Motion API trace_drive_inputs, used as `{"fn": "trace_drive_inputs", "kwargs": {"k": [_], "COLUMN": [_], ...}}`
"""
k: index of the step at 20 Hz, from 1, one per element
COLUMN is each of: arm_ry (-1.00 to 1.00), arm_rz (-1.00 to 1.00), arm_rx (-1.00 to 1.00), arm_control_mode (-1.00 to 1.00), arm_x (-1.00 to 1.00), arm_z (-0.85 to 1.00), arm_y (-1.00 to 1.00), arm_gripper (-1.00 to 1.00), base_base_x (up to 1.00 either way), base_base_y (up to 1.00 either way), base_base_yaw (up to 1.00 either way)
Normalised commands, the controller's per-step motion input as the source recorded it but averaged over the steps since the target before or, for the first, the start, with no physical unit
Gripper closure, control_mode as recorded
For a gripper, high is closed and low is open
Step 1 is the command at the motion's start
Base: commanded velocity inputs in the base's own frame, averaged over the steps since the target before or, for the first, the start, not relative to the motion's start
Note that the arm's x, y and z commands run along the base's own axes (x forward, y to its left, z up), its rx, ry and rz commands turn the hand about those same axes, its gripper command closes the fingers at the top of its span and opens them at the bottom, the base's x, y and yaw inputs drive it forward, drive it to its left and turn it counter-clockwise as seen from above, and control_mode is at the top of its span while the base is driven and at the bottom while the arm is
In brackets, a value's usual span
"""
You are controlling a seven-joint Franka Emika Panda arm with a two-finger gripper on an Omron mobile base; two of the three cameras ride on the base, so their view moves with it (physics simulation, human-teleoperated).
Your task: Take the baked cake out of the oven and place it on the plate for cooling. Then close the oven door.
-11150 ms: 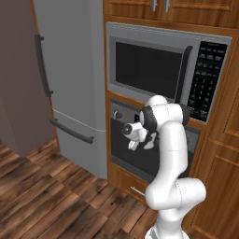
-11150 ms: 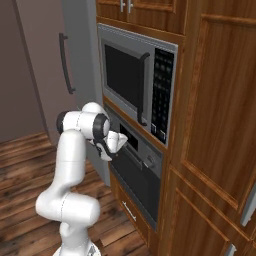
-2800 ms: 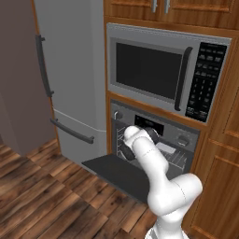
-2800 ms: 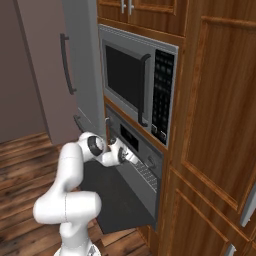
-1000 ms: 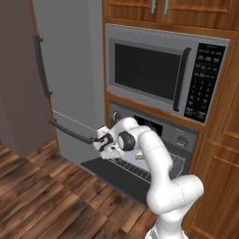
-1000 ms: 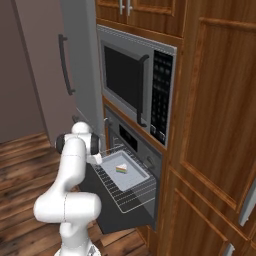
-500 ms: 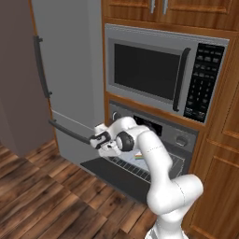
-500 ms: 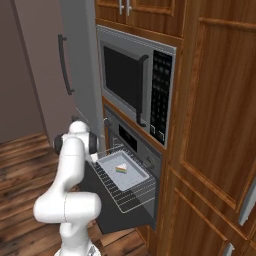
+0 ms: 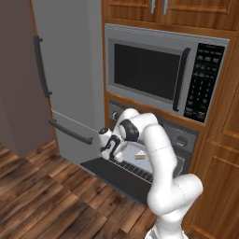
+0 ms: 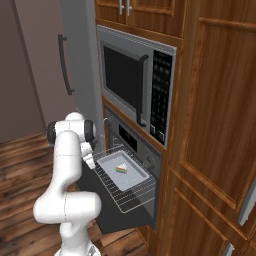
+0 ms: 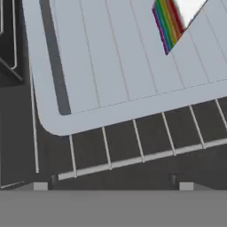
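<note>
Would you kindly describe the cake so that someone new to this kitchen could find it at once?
Look below the silver microwave to the oven, whose oven door hangs open with the wire rack pulled out. On that rack sits a pale grey tray, and the cake is the small wedge lying in it, the only thing there, white on top with rainbow-striped sides.

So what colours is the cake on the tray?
The cake is white on top with rainbow-striped sides, clearest in the hand view.
</note>
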Motion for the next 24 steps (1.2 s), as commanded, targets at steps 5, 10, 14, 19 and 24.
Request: {"fn": "trace_drive_inputs", "kwargs": {"k": [5,10,14,19,24], "arm_ry": [-0.06,0.04,0.16,0.21,0.01], "arm_rz": [-0.11,0.0,0.0,-0.02,0.0], "arm_rx": [0.26,0.22,-0.02,-0.22,-0.06], "arm_control_mode": [-1.0,-1.0,-1.0,-1.0,-1.0], "arm_x": [-0.03,-0.02,0.02,0.09,0.0], "arm_z": [0.62,1.0,0.84,0.54,-0.15], "arm_y": [-0.67,-0.17,0.0,-0.01,-0.01], "arm_gripper": [-1.0,-1.0,-1.0,-1.0,-1.0], "base_base_x": [0.0,0.0,0.0,0.0,0.0], "base_base_y": [0.0,0.0,0.0,0.0,0.0], "base_base_yaw": [0.0,0.0,0.0,0.0,0.0]}}
